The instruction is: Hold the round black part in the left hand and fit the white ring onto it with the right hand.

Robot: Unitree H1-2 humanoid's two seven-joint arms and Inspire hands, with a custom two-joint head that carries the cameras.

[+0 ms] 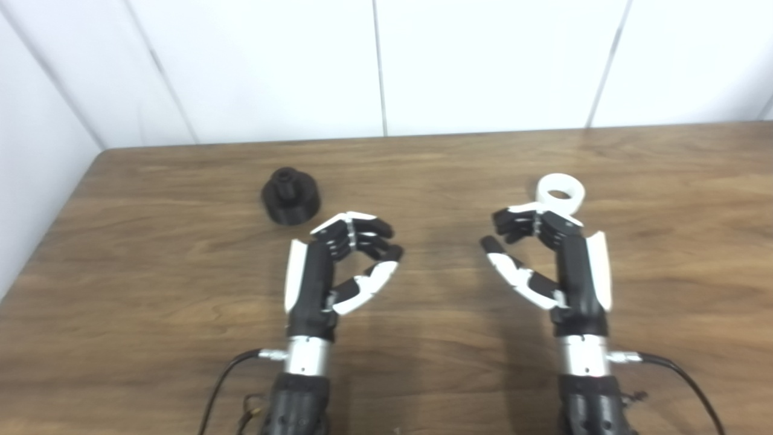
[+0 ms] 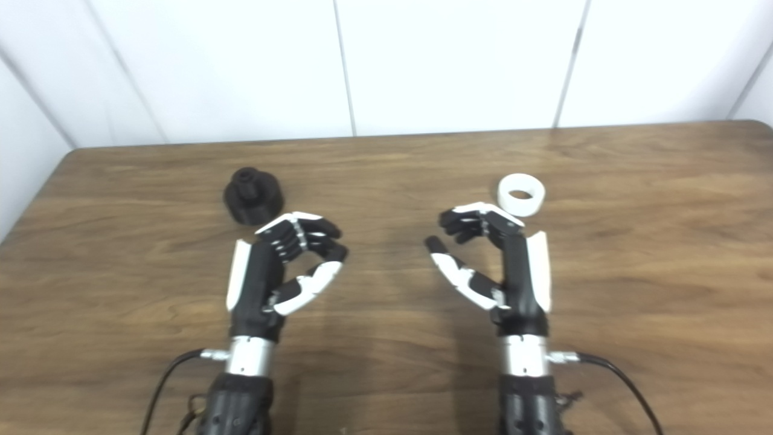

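Note:
The round black part (image 1: 290, 196) stands on the wooden table (image 1: 423, 175) at the back left, its narrow neck pointing up. The white ring (image 1: 561, 192) lies flat at the back right. My left hand (image 1: 344, 260) hovers just right of and nearer than the black part, not touching it. Its fingers are curled until the thumb tip meets them, and it holds nothing. My right hand (image 1: 543, 254) sits directly in front of the ring, its curled fingers close to the ring's near rim. A gap shows between thumb and fingers, and nothing is held.
White wall panels (image 1: 380, 60) rise behind the table's far edge. The table's left edge (image 1: 54, 223) runs diagonally well to the left of the black part. A cable (image 1: 676, 368) trails from each wrist at the bottom of the picture.

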